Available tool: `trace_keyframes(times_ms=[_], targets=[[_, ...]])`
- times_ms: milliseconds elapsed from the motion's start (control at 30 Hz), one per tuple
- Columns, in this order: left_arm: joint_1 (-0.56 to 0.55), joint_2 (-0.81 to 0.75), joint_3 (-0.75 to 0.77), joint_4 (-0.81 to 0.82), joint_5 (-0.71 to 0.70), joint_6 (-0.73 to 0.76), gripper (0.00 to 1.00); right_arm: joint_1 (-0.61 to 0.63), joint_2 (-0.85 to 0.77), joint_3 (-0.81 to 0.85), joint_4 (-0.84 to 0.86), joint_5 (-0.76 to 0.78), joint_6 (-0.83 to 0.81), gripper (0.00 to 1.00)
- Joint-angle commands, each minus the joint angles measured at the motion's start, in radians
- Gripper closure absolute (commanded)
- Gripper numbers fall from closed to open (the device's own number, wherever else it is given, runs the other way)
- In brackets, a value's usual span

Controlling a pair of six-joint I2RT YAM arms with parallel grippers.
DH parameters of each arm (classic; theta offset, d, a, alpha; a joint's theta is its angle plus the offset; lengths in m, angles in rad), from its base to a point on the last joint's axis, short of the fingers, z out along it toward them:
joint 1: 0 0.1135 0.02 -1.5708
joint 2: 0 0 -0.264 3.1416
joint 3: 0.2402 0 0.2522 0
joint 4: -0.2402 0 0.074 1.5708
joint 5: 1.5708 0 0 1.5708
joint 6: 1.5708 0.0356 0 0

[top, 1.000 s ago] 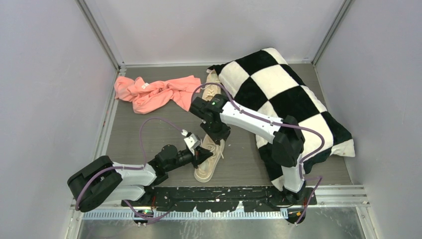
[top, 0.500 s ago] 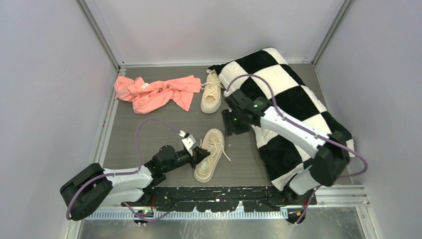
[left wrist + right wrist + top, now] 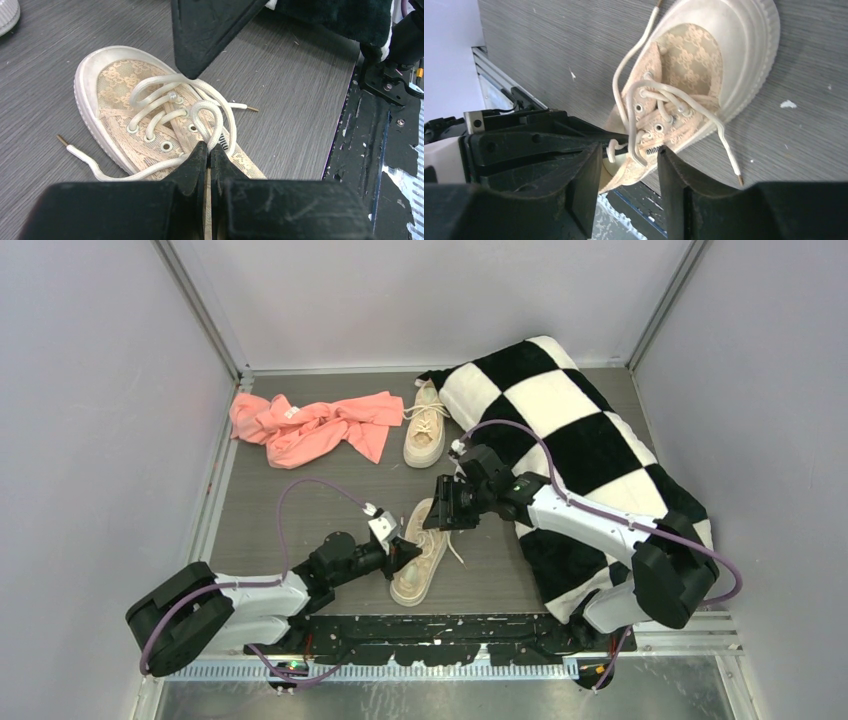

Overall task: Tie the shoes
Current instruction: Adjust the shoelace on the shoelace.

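The near shoe (image 3: 420, 560) lies on the table (image 3: 290, 510) close to the arms' bases, toe pointing to the far side and laces loose. The far shoe (image 3: 424, 432) sits against the left edge of the checkered pillow (image 3: 600, 440), beside the pink cloth (image 3: 310, 425). On the near shoe a lace loop (image 3: 207, 112) stands up over the tongue. The left gripper (image 3: 208, 150) comes in from the left and is clenched on the loop's base, the same as a second ago.

The change is in the right arm. A second ago it crouches right over this shoe, and half a second ago it is just to the right of the toe end. Now the right gripper (image 3: 629, 150) is back above the toe end, jaws parted and grasping nothing. The loop and the left gripper's tips show through the gap between its fingers, close beneath, with no contact that I can make out. A free lace end (image 3: 724, 142) trails on the table to the right of the shoe.

This reads as a release and a fresh approach. The bow is not yet formed, and the right gripper probably needs the other strand.
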State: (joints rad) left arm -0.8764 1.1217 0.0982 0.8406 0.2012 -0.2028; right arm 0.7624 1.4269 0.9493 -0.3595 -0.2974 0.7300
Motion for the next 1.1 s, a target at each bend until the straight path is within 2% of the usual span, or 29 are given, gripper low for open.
trace_keyframes(times_ms=[0,133,533,567,700,733,1067], targets=[[0.005,0.007,0.016,0.05,-0.008,0.003,1.0,0.004,0.016,0.005,0.116,-0.029,0.024,0.53],[0.005,0.009,0.018,0.052,-0.01,0.002,1.0,0.014,0.048,0.005,0.126,-0.044,0.019,0.6],[0.005,0.006,0.017,0.054,-0.01,0.002,1.0,0.024,0.076,0.026,0.036,0.029,-0.057,0.64],[0.006,0.006,0.017,0.054,-0.01,0.002,1.0,0.024,0.081,0.028,0.037,0.024,-0.062,0.68],[0.006,0.001,0.017,0.051,-0.011,0.002,1.0,0.027,0.069,0.034,0.043,0.012,-0.07,0.95],[0.007,0.001,0.018,0.051,-0.011,0.002,1.0,0.029,0.058,0.033,0.044,0.012,-0.07,0.99],[0.007,0.075,0.053,0.082,0.027,0.009,1.0,0.093,-0.005,0.066,0.045,0.011,-0.065,0.99]])
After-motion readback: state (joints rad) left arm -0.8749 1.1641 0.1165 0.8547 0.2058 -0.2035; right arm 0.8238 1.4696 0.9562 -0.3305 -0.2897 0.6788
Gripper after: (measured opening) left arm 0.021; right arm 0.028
